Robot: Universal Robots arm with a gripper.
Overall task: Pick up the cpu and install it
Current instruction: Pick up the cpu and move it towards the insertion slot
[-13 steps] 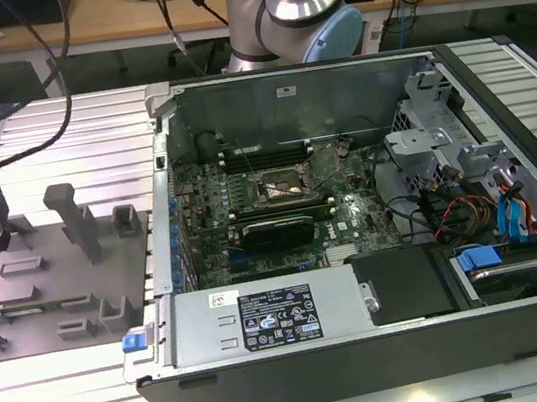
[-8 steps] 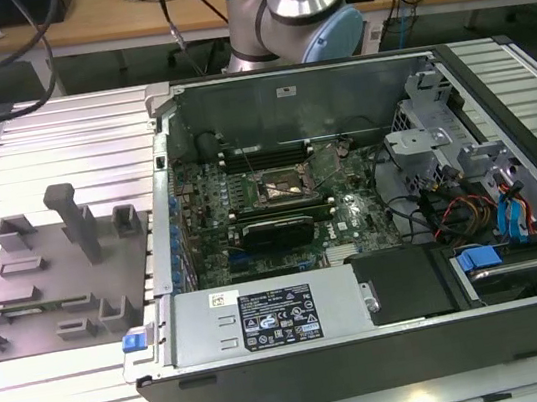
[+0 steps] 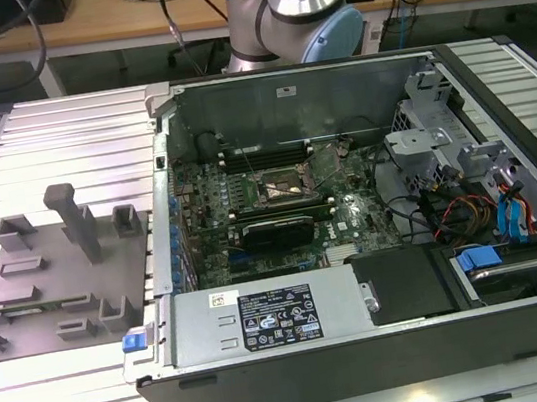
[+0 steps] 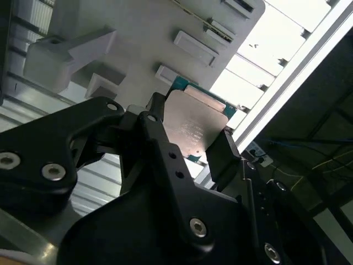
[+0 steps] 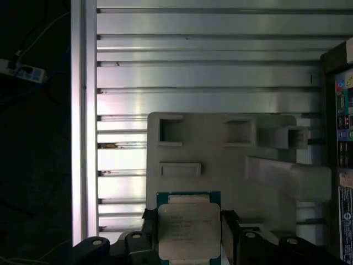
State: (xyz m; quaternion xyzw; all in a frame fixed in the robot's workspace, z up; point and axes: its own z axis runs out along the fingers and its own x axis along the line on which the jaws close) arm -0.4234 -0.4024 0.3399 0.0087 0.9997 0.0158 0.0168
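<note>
Your gripper (image 5: 189, 231) is pinching the cpu (image 5: 189, 221) by two opposite edges, with black fingers (image 5: 229, 226) pressed against its green rim. In both wrist views the dull metal lid faces the camera. Behind it lies the tray (image 5: 220, 160), matte grey plastic with raised blocks and shallow pockets, on the ribbed aluminium table (image 5: 193, 72). In the exterior view the tray sits at left with bare slats around it. The open computer case (image 3: 326, 379) fills centre-right, and its square socket (image 3: 282, 187) is crowded by boards and cables.

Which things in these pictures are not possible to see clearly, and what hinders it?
- The cpu underside: both wrist views, turned away.
- The cpu side edges: first wrist view, covered by the pincer fingers.
- The socket pins: exterior view, too small.
</note>
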